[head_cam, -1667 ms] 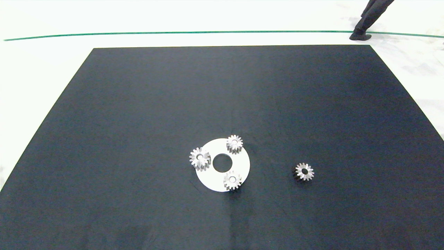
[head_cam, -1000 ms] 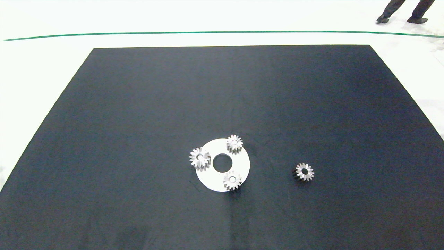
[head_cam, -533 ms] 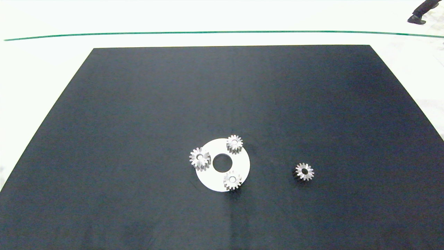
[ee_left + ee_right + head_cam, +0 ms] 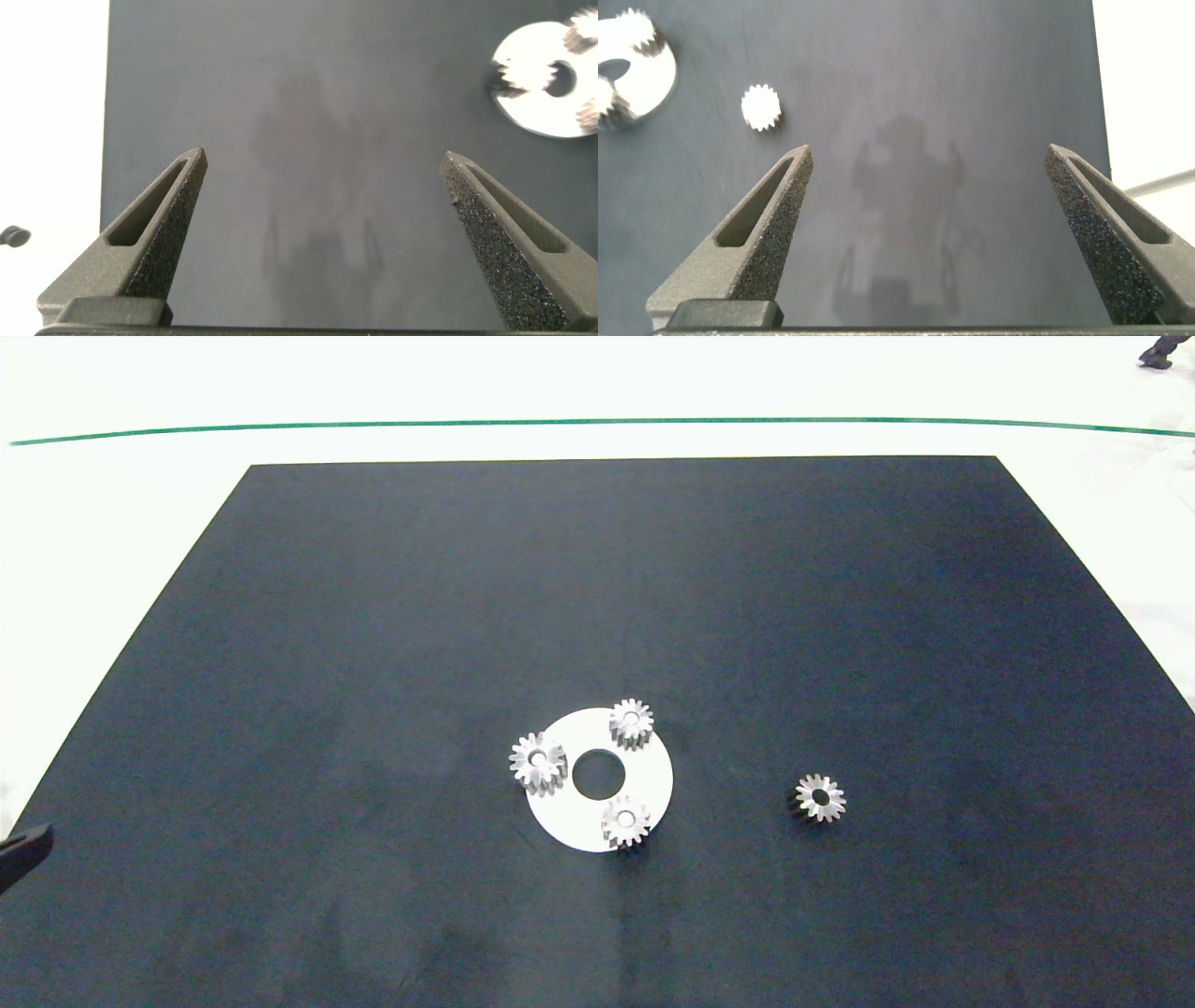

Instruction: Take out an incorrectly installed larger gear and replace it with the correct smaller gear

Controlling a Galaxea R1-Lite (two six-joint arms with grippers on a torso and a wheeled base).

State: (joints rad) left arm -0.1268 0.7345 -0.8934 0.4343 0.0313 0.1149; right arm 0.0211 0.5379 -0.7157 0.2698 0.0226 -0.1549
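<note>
The left gripper (image 4: 322,233) has its fingers spread wide with nothing between them, hanging over bare mat (image 4: 597,569) near the mat's left edge. In the head view a dark tip of the left arm (image 4: 23,854) now pokes in at the left edge, where half a second ago there was only mat. That is the one change among the robot's parts in that view. The right gripper (image 4: 924,233) is just as wide and empty, over the mat's right side, and does not show in the head view.

From the left gripper the white disc (image 4: 551,79) lies well apart, ahead and off to one side. On the disc's rim sit three gears. The larger gear (image 4: 538,762) is the one on the disc's left side, nearest the incoming arm. The smaller gear (image 4: 821,797) lies flat on the mat, alone, well to the right of the disc; the right wrist view shows it (image 4: 761,107) ahead of that gripper. None of the four gears has shifted. A person's shoe (image 4: 1158,355) has drifted off to the far top right corner.

So the task is only starting: the left arm looks to be setting out for the larger gear, which sits untouched, and the swap is all still to do.
</note>
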